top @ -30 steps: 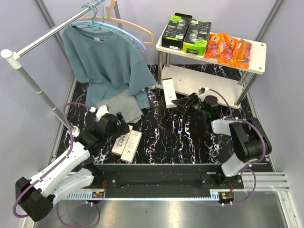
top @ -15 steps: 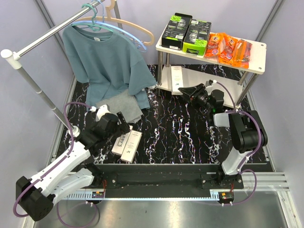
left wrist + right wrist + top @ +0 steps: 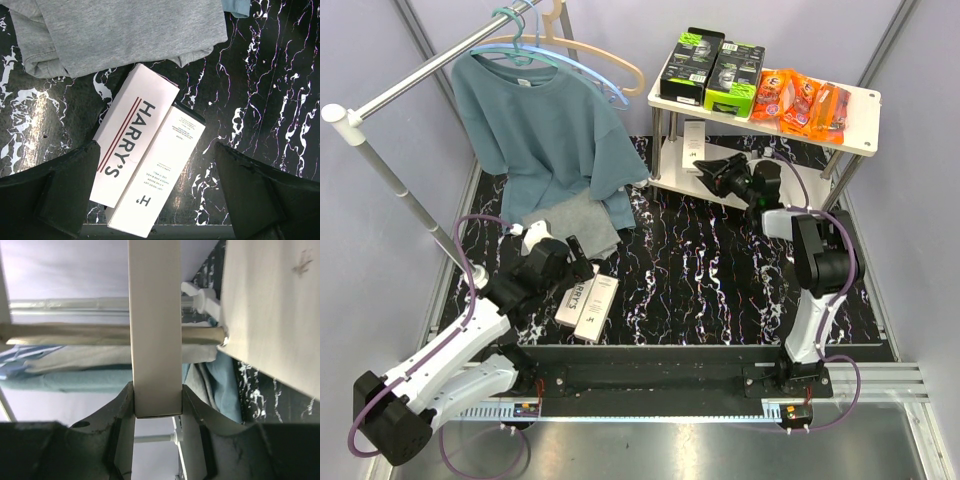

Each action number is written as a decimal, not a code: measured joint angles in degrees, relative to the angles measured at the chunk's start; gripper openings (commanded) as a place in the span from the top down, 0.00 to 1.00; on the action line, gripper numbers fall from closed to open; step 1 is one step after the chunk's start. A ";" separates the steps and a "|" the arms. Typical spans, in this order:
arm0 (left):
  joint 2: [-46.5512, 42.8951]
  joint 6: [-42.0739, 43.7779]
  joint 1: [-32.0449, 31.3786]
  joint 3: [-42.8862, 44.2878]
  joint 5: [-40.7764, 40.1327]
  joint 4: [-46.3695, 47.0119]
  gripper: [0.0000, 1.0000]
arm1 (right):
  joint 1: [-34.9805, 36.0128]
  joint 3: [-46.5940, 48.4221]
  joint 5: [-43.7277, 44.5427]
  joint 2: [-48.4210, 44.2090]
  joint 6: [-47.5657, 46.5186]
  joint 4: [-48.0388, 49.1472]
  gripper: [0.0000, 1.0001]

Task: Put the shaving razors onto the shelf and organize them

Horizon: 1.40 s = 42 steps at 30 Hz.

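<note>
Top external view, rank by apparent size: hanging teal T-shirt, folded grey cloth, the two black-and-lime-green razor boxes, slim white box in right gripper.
1. Hanging teal T-shirt
2. Folded grey cloth, narrowly
3. Two black-and-lime-green razor boxes: alike, unranked; raised nearer the camera
4. Slim white box, smallest

Black left claw (image 3: 156, 170), white arms (image 3: 452, 350), purple cables (image 3: 463, 262)

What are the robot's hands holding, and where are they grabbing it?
The right gripper holds a slim white box by one end, jaws squeezing its opposite sides. The left gripper holds nothing; its jaws are open.
</note>
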 measured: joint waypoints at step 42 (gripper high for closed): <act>0.26 0.17 0.00 -1.84 3.54 3.34 0.01 | 6.51 25.81 12.48 16.22 -3.10 -26.56 0.99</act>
